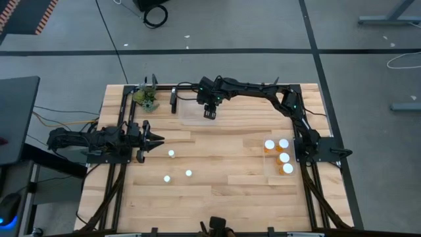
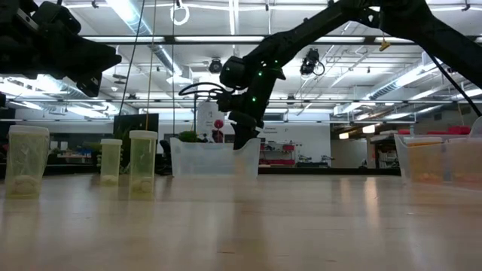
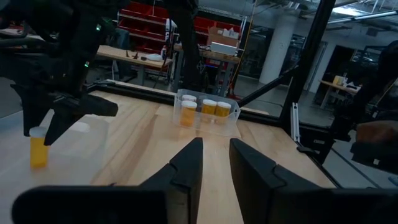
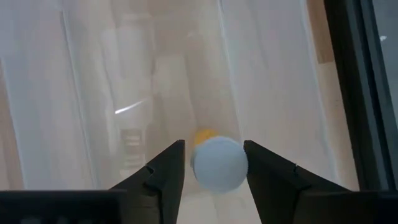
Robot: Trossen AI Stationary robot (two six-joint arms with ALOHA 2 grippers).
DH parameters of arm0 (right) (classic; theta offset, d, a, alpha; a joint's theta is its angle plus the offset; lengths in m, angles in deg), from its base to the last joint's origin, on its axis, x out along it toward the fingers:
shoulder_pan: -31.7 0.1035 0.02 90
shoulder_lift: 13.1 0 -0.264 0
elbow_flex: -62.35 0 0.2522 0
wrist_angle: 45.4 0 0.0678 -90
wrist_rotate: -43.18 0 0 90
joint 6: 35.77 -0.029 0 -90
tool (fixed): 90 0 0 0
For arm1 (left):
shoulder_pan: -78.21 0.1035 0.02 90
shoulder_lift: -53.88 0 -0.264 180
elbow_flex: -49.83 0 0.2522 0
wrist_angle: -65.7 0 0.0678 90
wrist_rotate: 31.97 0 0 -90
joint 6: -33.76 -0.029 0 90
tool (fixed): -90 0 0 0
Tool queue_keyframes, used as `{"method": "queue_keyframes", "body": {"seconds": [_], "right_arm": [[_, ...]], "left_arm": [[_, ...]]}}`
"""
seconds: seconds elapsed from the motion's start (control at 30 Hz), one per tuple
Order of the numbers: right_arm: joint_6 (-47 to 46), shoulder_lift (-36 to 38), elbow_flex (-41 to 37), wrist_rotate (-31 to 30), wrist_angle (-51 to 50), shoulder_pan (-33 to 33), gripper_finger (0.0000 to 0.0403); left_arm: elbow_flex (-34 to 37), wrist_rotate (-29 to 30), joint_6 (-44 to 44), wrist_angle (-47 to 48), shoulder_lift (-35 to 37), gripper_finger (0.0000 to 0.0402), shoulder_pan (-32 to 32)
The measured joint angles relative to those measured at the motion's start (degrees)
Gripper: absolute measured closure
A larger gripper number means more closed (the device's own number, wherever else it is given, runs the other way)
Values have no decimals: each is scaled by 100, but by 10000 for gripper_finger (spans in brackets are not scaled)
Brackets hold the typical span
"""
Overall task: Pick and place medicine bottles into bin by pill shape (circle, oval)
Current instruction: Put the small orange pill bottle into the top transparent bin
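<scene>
Right hand hangs over the clear bin at the far middle of the bench, fingers pointing straight down. One medicine bottle sits upright between its fingers, white cap toward the wrist camera, long axis vertical and in line with the hand, bottle directly below the wrist. Cap fills the gap between the fingers; whether they pinch it or have just let go I cannot tell. In the left wrist view that bottle stands low in the bin, right under the fingertips, so a release here looks like the next call, then a straight lift out.

Other clear bin at the right edge holds four capped bottles. Three bottles stand loose on the bench's left half, nearest the left hand, which waits at the left side, partly open, holding nothing
</scene>
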Motion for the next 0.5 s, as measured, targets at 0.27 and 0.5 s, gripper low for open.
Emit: {"method": "queue_keyframes", "body": {"seconds": [0.27, 0.5], "right_arm": [[-9, -2, 48, 0, -57, 2, 219], [6, -2, 252, -151, -188, 64, 218]], "left_arm": [[0, 0, -1, 0, 0, 315, -1], [-1, 2, 0, 0, 0, 317, -2]]}}
